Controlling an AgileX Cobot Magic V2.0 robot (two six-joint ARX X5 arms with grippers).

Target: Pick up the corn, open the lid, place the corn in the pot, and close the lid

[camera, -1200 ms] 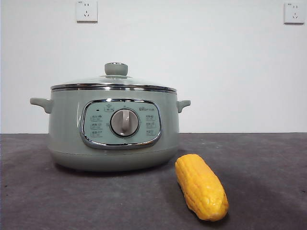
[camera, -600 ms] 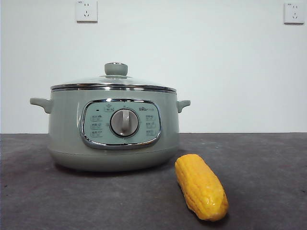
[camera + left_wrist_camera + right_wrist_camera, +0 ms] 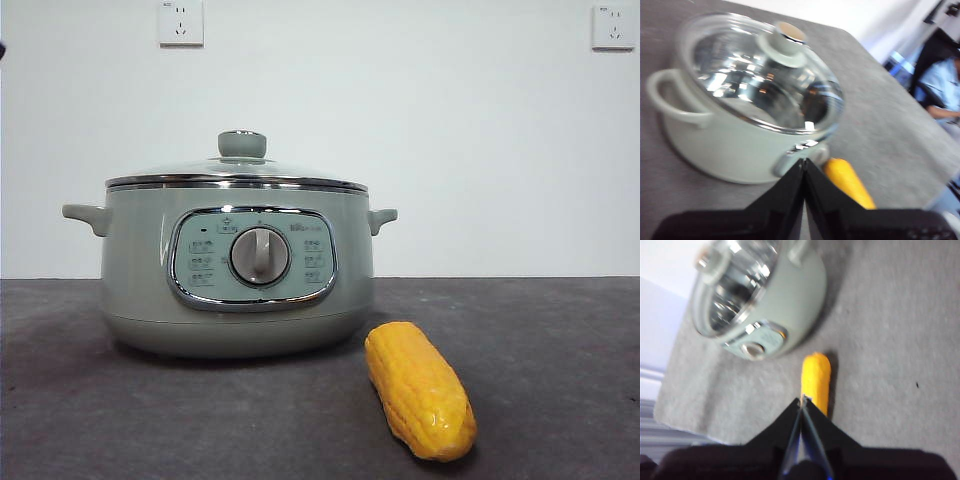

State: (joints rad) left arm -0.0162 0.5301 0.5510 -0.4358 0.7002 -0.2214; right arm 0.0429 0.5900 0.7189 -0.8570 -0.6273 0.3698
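Two things stand on the dark grey table in the front view — the pot on the left and the corn to its right and nearer the camera. The pot is pale sage green, with a small handle on each side and a chrome-framed control panel facing forward, a silver dial at its middle. The lid sits closed on the pot, its steel rim level all round and the round green knob upright on top. The corn lies on its side on the table, just beside the pot's base, apart from it, its length running from near the pot toward the camera. Two white wall sockets show on the pale wall behind.

The left gripper hangs above the table near the pot's side, its two black jaws pressed together at their tips and holding nothing; the lid and a handle lie beyond it, a piece of the corn just past the jaws. The right gripper hovers over the near end of the corn — jaws closed to a thin seam, nothing between them, and they are clear of the cob.
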